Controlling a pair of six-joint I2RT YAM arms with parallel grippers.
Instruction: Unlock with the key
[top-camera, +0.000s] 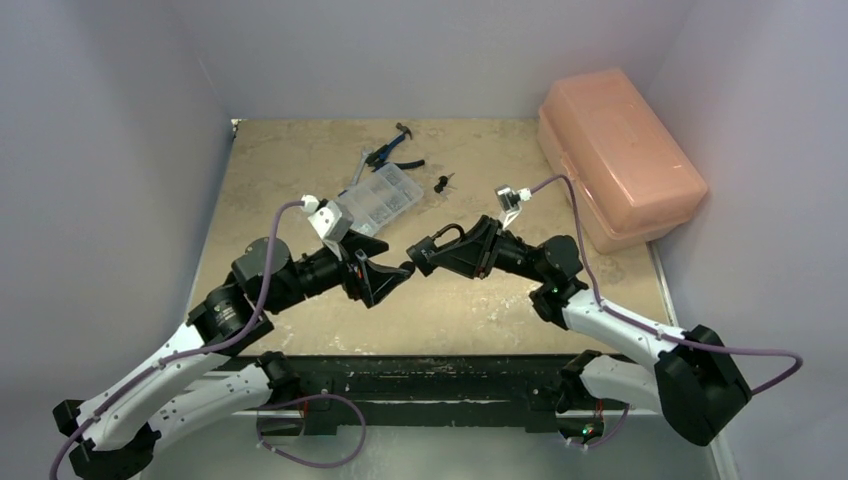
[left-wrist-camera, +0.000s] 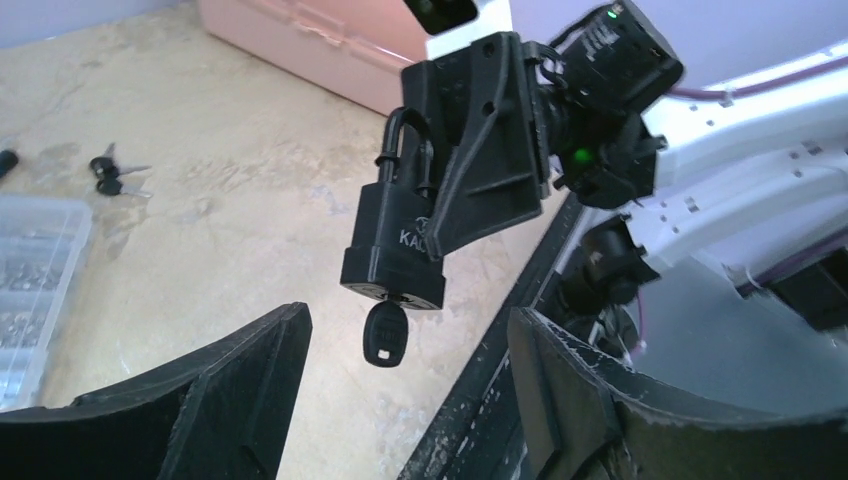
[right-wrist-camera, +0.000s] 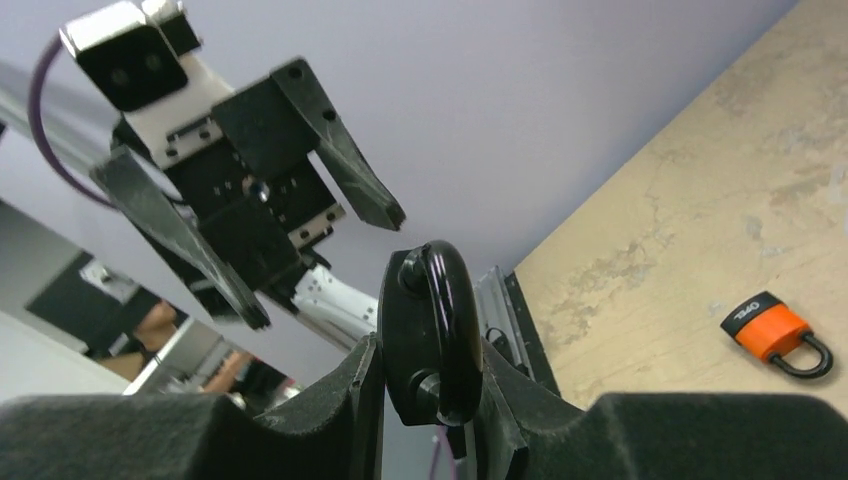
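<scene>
My right gripper (top-camera: 422, 252) is shut on a black padlock (left-wrist-camera: 395, 240) and holds it in the air above the table's near middle. The shackle (left-wrist-camera: 403, 140) sits down in the body. A black-headed key (left-wrist-camera: 385, 335) sticks out of the padlock's bottom. My left gripper (left-wrist-camera: 408, 330) is open, its fingers (left-wrist-camera: 255, 380) on either side of the key head, a little short of it and not touching. In the right wrist view the padlock (right-wrist-camera: 440, 320) is clamped between the right fingers (right-wrist-camera: 345, 400), with the open left gripper (right-wrist-camera: 330, 250) facing it.
An orange padlock (right-wrist-camera: 778, 330) lies on the table. A clear parts box (top-camera: 380, 198), blue pliers (top-camera: 395, 152) and spare keys (top-camera: 443, 181) lie at the back. A pink lidded box (top-camera: 615, 155) stands at the back right.
</scene>
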